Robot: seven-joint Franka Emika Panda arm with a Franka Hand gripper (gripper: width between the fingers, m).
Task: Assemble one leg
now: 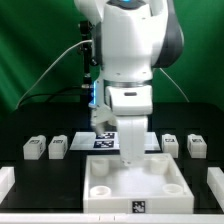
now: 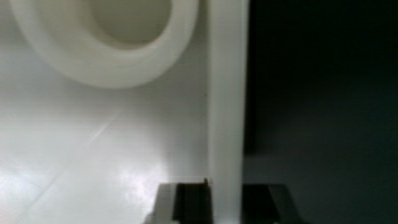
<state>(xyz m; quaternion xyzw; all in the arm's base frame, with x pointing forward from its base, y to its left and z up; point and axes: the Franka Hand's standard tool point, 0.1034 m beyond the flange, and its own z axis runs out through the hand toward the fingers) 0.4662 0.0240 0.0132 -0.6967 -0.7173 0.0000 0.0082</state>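
The robot's claw (image 1: 129, 153) straddles the tabletop (image 1: 135, 192) at its far rim, gripping it, while four legs (image 1: 58, 147) lie behind it; it should likely steady the tabletop squarely before fetching one.

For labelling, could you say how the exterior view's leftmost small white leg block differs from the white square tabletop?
The small white plastic leg block is far smaller than the white square rimmed tabletop. The leg block lies free; the gripper clamps the tabletop's rim. Both are white.
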